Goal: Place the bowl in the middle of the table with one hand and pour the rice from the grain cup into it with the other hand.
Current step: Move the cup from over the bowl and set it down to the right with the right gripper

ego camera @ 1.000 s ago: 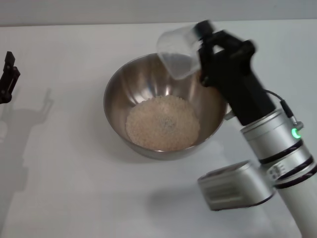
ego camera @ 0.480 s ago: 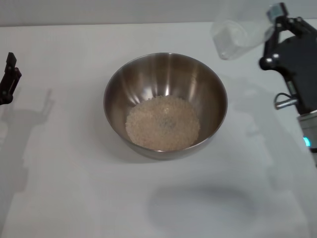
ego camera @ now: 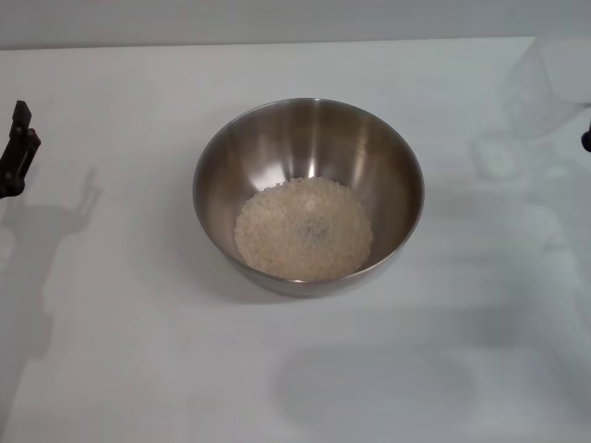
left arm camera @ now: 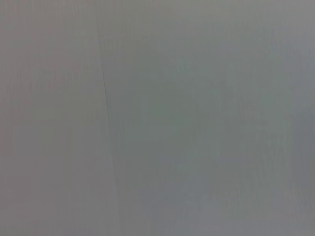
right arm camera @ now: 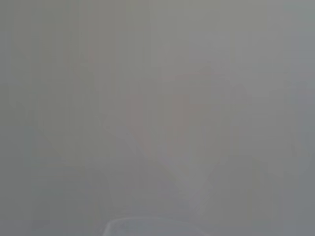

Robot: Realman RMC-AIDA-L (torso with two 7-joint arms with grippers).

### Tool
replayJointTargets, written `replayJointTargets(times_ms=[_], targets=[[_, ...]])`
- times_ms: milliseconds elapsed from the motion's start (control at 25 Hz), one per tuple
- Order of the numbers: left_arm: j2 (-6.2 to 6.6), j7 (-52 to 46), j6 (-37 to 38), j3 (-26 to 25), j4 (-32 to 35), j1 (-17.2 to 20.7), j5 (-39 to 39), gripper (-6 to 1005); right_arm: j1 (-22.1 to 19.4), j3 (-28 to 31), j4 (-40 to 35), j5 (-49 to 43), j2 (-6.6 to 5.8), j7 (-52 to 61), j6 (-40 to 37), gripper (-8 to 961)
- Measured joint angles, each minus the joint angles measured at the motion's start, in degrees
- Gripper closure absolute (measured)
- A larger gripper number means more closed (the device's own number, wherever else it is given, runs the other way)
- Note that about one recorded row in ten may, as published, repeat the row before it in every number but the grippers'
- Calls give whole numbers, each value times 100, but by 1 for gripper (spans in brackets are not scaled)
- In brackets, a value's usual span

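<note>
Sitting mid-table (ego camera: 138,369), the bowl (ego camera: 222,166) holds rice (ego camera: 303,229); walls look blank.

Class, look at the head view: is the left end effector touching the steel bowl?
Apart. In the head view the left end effector sits at the table's left edge, with bare white tabletop between it and the bowl, which holds the rice.
</note>
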Motion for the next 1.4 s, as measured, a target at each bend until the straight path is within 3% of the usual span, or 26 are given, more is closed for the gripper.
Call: replayJointTargets(times_ms=[480, 1400], targets=[[0, 0, -26, 61, -8, 9, 0, 197, 576, 81, -260, -57, -13, 58, 1856, 939], [0, 0, -34, 70, -28, -30, 0, 197, 1005, -727, -241, -80, -13, 20, 2792, 933]])
